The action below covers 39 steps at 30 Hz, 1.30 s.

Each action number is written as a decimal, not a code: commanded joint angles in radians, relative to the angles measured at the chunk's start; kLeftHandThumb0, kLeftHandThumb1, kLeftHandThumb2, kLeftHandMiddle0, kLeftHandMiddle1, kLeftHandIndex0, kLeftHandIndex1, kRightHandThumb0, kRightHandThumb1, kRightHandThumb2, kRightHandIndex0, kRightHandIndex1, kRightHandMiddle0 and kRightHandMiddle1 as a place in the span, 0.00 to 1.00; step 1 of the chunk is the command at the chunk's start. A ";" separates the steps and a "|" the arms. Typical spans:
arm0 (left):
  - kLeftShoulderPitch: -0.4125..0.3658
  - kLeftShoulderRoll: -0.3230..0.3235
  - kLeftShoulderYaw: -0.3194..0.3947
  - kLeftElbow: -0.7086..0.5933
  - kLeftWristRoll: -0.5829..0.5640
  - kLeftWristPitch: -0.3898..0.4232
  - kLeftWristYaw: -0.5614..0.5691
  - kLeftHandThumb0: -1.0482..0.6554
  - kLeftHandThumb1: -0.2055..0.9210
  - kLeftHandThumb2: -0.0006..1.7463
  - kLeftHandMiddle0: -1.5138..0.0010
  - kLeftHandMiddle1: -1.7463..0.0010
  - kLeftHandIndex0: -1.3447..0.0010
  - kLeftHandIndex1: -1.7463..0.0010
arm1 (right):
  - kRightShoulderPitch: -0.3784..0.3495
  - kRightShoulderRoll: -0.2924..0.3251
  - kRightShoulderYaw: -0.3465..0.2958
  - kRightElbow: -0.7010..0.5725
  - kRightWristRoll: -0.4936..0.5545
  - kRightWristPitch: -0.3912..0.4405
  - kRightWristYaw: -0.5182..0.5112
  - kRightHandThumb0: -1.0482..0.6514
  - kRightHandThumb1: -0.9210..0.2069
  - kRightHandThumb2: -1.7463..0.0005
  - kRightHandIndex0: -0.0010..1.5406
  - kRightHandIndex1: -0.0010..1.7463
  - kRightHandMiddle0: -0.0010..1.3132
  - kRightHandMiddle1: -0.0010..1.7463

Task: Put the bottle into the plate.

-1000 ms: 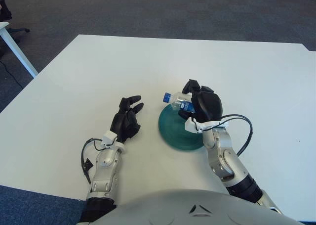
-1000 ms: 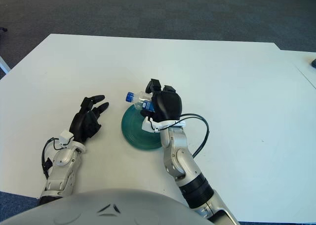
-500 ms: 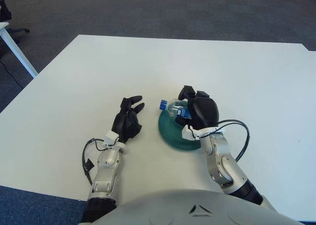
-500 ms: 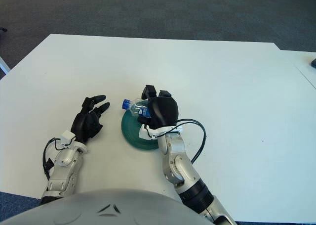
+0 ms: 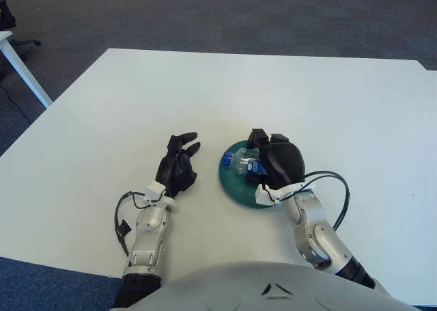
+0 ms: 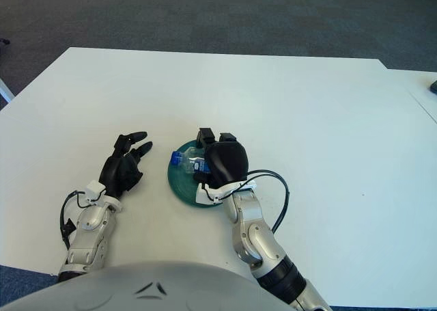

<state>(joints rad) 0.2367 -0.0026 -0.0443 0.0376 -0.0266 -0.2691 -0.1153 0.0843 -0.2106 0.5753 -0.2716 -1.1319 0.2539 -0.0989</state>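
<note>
While my right hand [image 5: 278, 162] grips the bottle [image 5: 240, 163] on its side, cap toward 9 o'clock, I hold it low over the green plate [image 5: 235, 188] for release inside the rim. My left hand [image 5: 177, 166], fingers relaxed, shows at the plate's 9 o'clock.

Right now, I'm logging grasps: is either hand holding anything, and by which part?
The right hand grips the bottle around its body, cap end sticking out over the plate. The left hand holds nothing.
</note>
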 commanded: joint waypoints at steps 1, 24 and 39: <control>0.023 -0.001 -0.011 0.015 0.011 0.034 0.008 0.28 1.00 0.58 0.75 0.77 1.00 0.39 | 0.013 -0.003 0.005 -0.041 -0.029 0.003 0.038 0.33 0.56 0.23 0.84 1.00 0.48 1.00; 0.048 0.005 -0.019 -0.035 0.007 0.058 0.010 0.28 1.00 0.58 0.75 0.77 1.00 0.39 | 0.097 0.021 -0.008 -0.039 -0.042 -0.017 -0.041 0.32 0.59 0.20 0.88 1.00 0.51 1.00; 0.054 0.006 -0.019 -0.047 0.006 0.064 0.009 0.28 1.00 0.58 0.75 0.77 1.00 0.39 | 0.113 0.023 -0.004 -0.045 -0.036 -0.025 -0.043 0.33 0.55 0.24 0.82 1.00 0.48 1.00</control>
<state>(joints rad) 0.2772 -0.0021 -0.0605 -0.0213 -0.0262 -0.2305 -0.1104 0.1851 -0.1860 0.5741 -0.3139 -1.1617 0.2319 -0.1503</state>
